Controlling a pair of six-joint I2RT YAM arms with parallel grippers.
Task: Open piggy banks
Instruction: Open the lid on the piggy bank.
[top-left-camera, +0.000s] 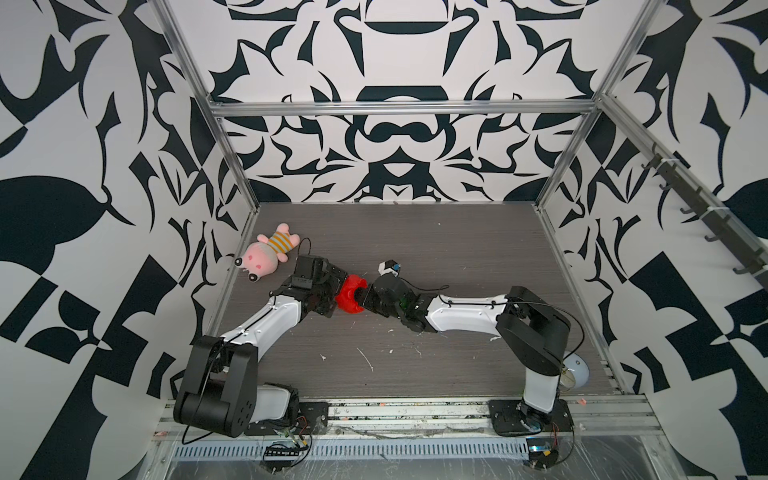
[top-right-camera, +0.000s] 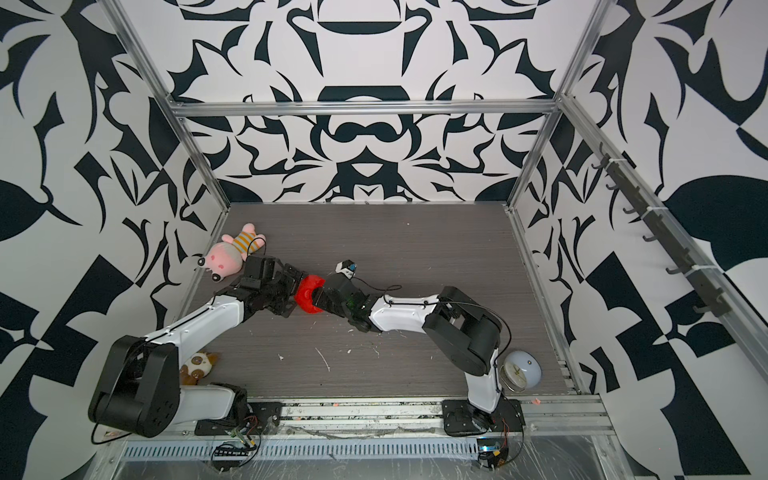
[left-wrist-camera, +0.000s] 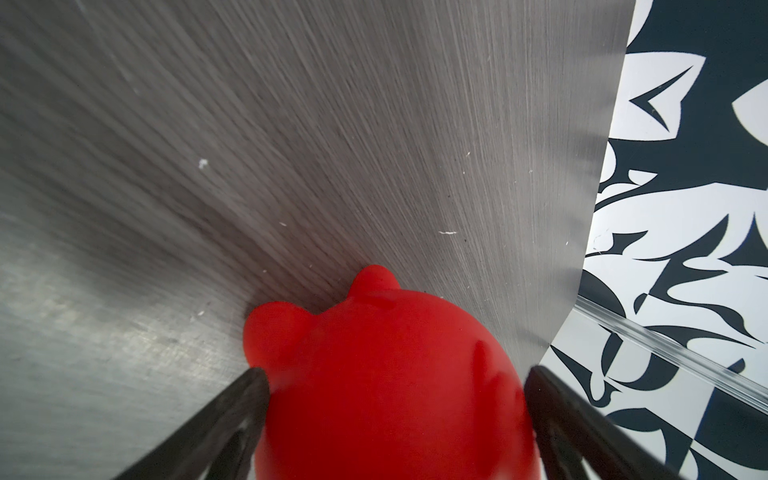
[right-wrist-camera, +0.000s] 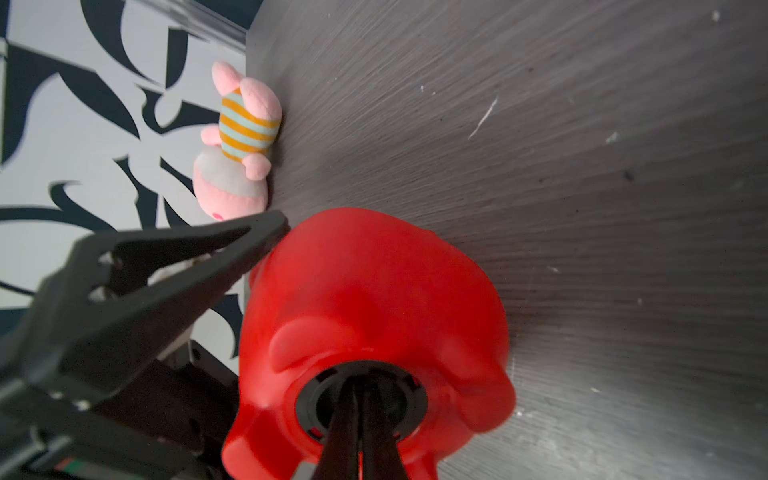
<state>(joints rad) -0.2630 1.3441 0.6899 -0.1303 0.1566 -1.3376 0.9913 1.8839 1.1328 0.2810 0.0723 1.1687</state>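
The red piggy bank (top-left-camera: 351, 297) (top-right-camera: 309, 295) hangs between my two arms, left of the table's middle. My left gripper (top-left-camera: 338, 294) (left-wrist-camera: 395, 374) is spread wide around its rounded body (left-wrist-camera: 386, 374), with a finger (right-wrist-camera: 249, 241) pressed against each side. The pig's underside (right-wrist-camera: 374, 291) faces the right wrist camera, stubby legs around a black round belly plug (right-wrist-camera: 307, 403). My right gripper (top-left-camera: 365, 301) (right-wrist-camera: 360, 386) is shut, its joined tips poking into the plug's hollow centre. The coin slot is hidden.
A pink plush pig in a striped shirt (top-left-camera: 266, 255) (right-wrist-camera: 241, 141) lies by the left wall. A brown plush toy (top-right-camera: 198, 365) and a pale blue alarm clock (top-right-camera: 521, 370) lie near the arm bases.
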